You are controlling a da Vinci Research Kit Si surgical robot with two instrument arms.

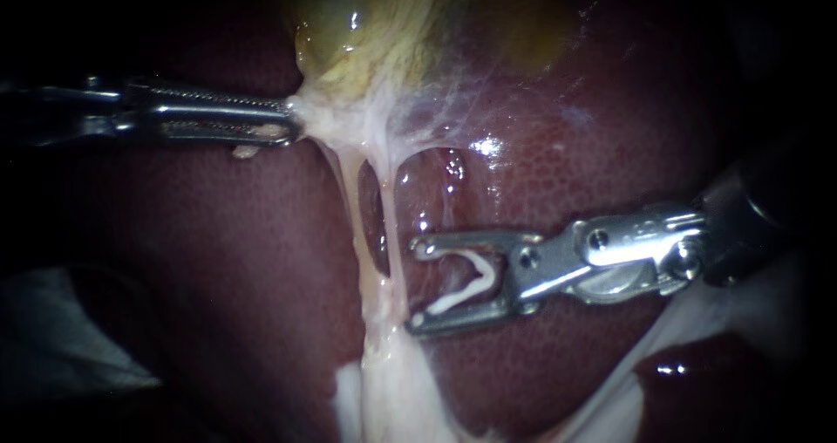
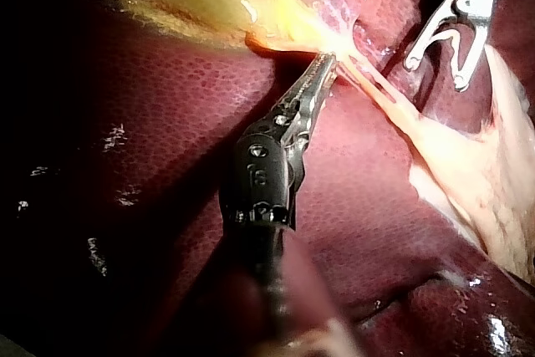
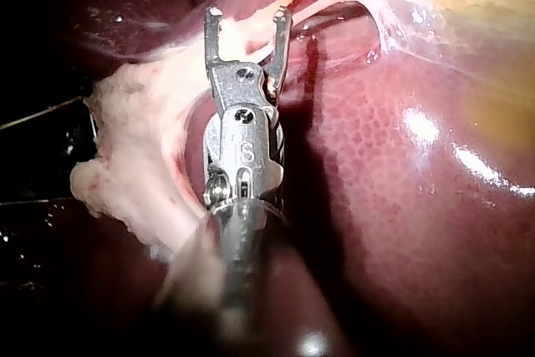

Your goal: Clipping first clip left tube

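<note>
Two pale tubes run down from the gallbladder [image 1: 366, 24] over the liver [image 1: 218, 260]: the left tube [image 1: 353, 203] and the right tube [image 1: 399, 225]. My left instrument [image 1: 292, 122] reaches in level from the left, jaws shut on the white tissue at the gallbladder's neck, holding it taut; the left wrist view shows the same grip [image 2: 328, 60]. My right instrument [image 1: 417, 288] lies just right of the right tube, jaws open, a white V-shaped clip [image 1: 466, 286] seated between them. No tube lies between those jaws. The right wrist view shows the open jaws [image 3: 248, 14] over pale tissue.
Fatty white tissue [image 1: 384, 391] gathers where the tubes meet below and spreads under my right instrument [image 3: 134, 140]. Dark red liver [image 3: 401, 206] surrounds everything. A dark pocket [image 1: 375, 216] opens between the two tubes.
</note>
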